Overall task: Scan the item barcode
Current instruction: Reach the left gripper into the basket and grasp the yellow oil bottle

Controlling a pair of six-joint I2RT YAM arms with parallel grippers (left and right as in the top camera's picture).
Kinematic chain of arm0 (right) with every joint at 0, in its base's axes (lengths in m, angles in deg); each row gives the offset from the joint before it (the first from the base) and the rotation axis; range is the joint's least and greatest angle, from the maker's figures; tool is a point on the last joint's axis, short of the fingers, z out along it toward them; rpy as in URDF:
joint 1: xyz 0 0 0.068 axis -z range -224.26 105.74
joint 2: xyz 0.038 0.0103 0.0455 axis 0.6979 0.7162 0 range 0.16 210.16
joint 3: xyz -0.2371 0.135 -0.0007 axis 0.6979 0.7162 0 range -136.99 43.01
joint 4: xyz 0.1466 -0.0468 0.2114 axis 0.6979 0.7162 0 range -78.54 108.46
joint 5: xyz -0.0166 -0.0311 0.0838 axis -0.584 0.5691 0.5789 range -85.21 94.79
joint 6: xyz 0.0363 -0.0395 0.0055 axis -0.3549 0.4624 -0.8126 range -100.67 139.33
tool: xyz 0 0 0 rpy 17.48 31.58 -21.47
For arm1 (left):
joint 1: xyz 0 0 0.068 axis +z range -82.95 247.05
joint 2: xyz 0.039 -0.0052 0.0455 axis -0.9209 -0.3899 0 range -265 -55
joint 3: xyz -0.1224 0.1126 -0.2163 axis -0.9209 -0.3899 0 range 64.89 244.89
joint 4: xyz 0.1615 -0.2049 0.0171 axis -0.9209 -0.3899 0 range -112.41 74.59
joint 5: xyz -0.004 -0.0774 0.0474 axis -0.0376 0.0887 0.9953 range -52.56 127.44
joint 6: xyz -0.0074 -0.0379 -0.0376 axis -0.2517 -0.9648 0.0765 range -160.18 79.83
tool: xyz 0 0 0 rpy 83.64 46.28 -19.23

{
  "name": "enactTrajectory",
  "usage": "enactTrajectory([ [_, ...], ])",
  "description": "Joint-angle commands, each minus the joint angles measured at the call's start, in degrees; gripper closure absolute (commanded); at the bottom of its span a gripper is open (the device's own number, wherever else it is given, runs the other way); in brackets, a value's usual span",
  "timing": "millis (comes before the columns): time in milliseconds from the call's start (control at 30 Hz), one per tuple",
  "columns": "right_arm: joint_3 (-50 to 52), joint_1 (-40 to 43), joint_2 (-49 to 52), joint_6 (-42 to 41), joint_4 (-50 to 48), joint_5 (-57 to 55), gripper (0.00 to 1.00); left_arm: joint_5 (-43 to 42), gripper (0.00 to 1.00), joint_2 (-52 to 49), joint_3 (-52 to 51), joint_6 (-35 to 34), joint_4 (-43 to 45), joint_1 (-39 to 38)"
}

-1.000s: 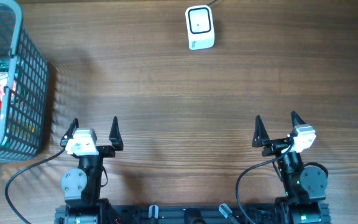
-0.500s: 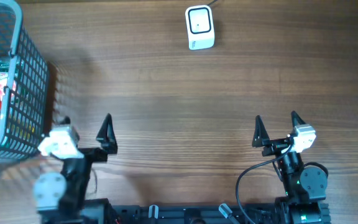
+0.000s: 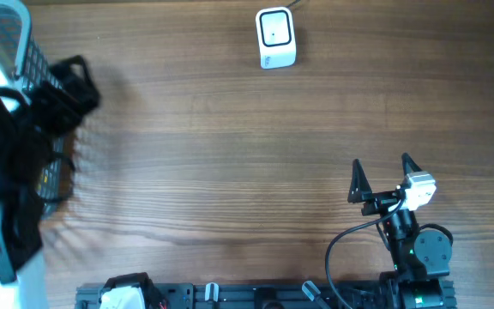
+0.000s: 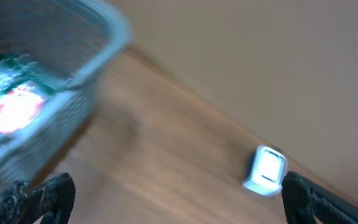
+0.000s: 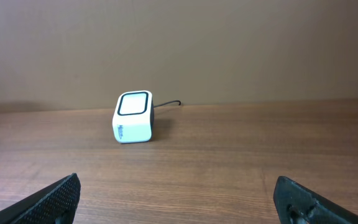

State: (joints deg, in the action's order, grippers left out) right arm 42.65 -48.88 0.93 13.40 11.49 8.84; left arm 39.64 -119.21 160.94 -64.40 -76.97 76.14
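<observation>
Upright, the scanner [image 3: 275, 38] tilts its window up toward the right pincer [image 3: 382, 161].

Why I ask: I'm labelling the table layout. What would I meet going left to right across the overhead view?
grey basket → white scanner → right pincer

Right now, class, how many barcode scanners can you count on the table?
1. The white barcode scanner sits near the table's far edge, centre. The blurred left arm covers the near-left area, so another could be hidden.
</observation>
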Motion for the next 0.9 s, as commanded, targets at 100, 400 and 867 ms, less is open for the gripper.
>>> enactTrajectory([
  [100,0.1,0.0,-0.3,-0.2,-0.2,-0.1,0.0,4.8,0.0,-8.7,14.4,0.3,-8.5,17.9],
  [400,0.1,0.0,-0.3,-0.2,-0.2,-0.1,0.0,8.9,0.0,-21.5,15.7,0.7,-18.7,32.5],
  [867,0.1,0.0,-0.3,-0.2,-0.2,-0.1,0.0,8.8,0.16,-39.5,15.3,3.2,-23.9,34.1],
])
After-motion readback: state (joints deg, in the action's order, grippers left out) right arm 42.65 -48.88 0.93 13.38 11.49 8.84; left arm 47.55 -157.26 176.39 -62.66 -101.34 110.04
